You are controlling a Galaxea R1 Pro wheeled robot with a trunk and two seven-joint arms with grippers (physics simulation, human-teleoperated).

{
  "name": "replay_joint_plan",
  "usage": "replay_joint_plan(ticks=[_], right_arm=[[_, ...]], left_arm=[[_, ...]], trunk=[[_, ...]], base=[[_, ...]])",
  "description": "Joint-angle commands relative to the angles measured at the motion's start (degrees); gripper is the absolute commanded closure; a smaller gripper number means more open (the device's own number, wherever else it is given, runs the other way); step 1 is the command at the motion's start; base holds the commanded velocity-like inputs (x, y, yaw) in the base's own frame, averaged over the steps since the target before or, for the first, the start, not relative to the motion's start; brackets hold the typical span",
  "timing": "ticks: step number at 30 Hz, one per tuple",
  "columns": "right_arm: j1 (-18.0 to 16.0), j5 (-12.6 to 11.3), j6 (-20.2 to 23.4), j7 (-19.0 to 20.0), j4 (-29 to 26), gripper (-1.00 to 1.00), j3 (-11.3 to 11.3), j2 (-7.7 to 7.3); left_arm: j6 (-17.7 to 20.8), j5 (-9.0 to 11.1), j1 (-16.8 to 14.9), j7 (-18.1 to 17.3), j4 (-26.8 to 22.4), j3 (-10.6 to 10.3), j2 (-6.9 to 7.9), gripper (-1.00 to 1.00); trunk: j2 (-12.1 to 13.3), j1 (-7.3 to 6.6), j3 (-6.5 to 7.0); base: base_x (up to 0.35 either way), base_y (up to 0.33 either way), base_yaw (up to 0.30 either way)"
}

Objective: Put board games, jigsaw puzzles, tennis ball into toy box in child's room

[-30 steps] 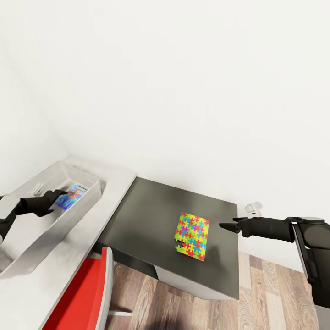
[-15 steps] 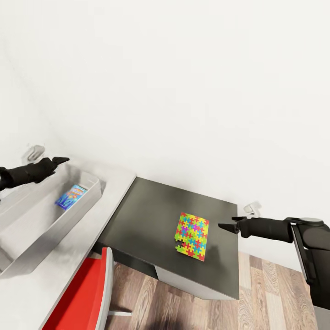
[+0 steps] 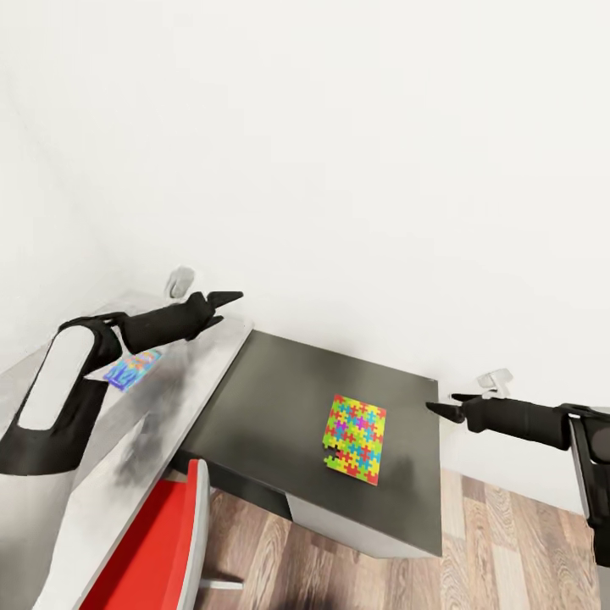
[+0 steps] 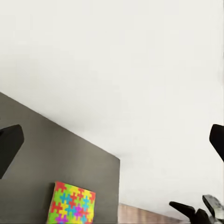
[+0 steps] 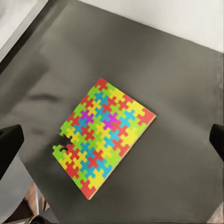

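A multicolour jigsaw puzzle (image 3: 354, 438) (image 5: 103, 135) (image 4: 71, 209) lies flat on a dark grey top (image 3: 280, 390) beside the pale table (image 3: 199, 360). The mainly blue board game (image 3: 133, 367) rests inside the light grey toy box (image 3: 169, 360), which my left arm partly hides. My left gripper (image 3: 229, 302) hovers open and empty above the table's right end, near the wall. To the right of the puzzle, past the dark top's edge, my right gripper (image 3: 437, 405) is held open and empty, its fingers (image 5: 9, 143) spread wide with the puzzle below them.
A red chair (image 3: 161, 542) stands at the table's near side. Wood plank floor (image 3: 508, 542) lies in front of and to the right of the dark top. A white wall (image 3: 339, 169) runs close behind both surfaces.
My left gripper let go of the blue board game in the toy box, rose and swung right along the wall. The right gripper drew back slightly to the right.
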Motion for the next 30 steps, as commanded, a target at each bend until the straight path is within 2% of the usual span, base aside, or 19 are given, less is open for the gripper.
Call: replay_joint_plan(ticks=[1, 2, 4, 6, 7, 8, 9, 10, 11, 12, 13, 15, 18, 30], right_arm=[[-0.04, 0.64, 0.23, 0.15, -0.06, -1.00, -0.94, -0.25], [-0.02, 0.71, 0.13, -0.42, -0.06, -1.00, -2.80, -0.55], [0.00, 0.79, 0.06, -0.88, -0.06, -1.00, -5.51, -0.96], [0.00, 0.87, 0.02, -1.17, -0.06, -1.00, -8.11, -1.60], [0.01, 0.92, -0.01, -1.36, -0.06, -1.00, -10.09, -2.56], [0.03, 0.96, -0.02, -1.42, -0.06, -1.00, -10.82, -3.10], [0.10, 1.02, -0.04, -1.55, -0.06, -1.00, -12.25, -4.54], [0.38, 1.03, -0.05, -1.57, -0.06, -1.00, -12.85, -5.21], [1.78, 1.03, -0.04, -1.38, -0.06, -1.00, -14.22, -6.51], [2.06, 1.03, -0.04, -1.34, -0.06, -1.00, -14.35, -6.62], [3.43, 1.02, -0.06, -1.16, -0.06, -1.00, -14.91, -7.08], [3.70, 1.02, -0.06, -1.11, -0.06, -1.00, -14.68, -7.09], [3.72, 1.01, -0.06, -1.09, -0.06, -1.00, -14.62, -7.09], [3.80, 1.01, -0.14, -1.24, -0.06, -1.00, -14.09, -6.31]], left_arm=[[-0.09, 0.78, 0.31, 2.80, -0.08, -2.36, -4.33, -1.00], [-0.15, 0.97, 0.55, 5.16, -0.09, -4.06, -8.46, -1.00], [-0.17, 1.13, 0.60, 7.95, -0.12, -5.42, -12.05, -1.00], [-0.21, 1.23, 0.56, 10.95, -0.21, -6.48, -14.91, -1.00], [-0.28, 1.32, 0.51, 13.53, -0.27, -7.51, -17.19, -1.00], [-0.37, 1.37, 0.53, 14.59, -0.29, -8.07, -18.12, -1.00], [-0.81, 1.74, 0.97, 16.70, -0.42, -9.66, -19.98, -1.00], [-1.08, 1.90, 1.97, 17.52, -0.47, -11.09, -20.71, -1.00], [-3.00, 1.78, 7.17, 18.70, -0.52, -16.99, -21.70, -1.00], [-3.41, 1.72, 7.76, 18.79, -0.53, -17.99, -21.75, -1.00], [-4.98, 1.46, 9.88, 19.25, -0.55, -26.75, -21.99, -1.00], [-5.84, 1.36, 10.83, 19.33, -0.55, -29.73, -21.85, -1.00], [-6.82, 1.25, 13.41, 19.28, -0.55, -30.69, -21.73, -1.00], [-8.66, 1.24, 14.78, 19.06, -0.48, -32.04, -21.33, -1.00]], trunk=[[-0.10, 0.04, 0.00], [-0.10, 0.04, 0.09], [-0.10, 0.04, 0.28], [-0.10, 0.04, 0.46], [-0.10, 0.04, 0.56], [-0.10, 0.04, 0.65], [-0.10, 0.04, 0.74], [-0.10, 0.04, 0.84], [-0.10, 0.04, 0.93], [-0.10, 0.04, 1.02], [-0.10, 0.04, 1.12], [-0.10, 0.04, 1.30], [-0.10, 0.04, 1.58], [-0.10, 0.04, 2.71]], base=[[0.000, 0.000, -0.027], [0.000, 0.000, -0.048], [0.000, 0.000, -0.062], [0.000, 0.000, -0.077], [0.000, 0.000, -0.092], [0.000, 0.000, -0.097], [0.000, 0.000, -0.108], [0.000, 0.000, -0.113], [0.000, 0.000, -0.120], [0.000, 0.000, -0.120], [0.000, 0.000, -0.122], [0.000, 0.000, -0.122], [0.000, 0.000, -0.122], [0.000, 0.000, -0.119]])
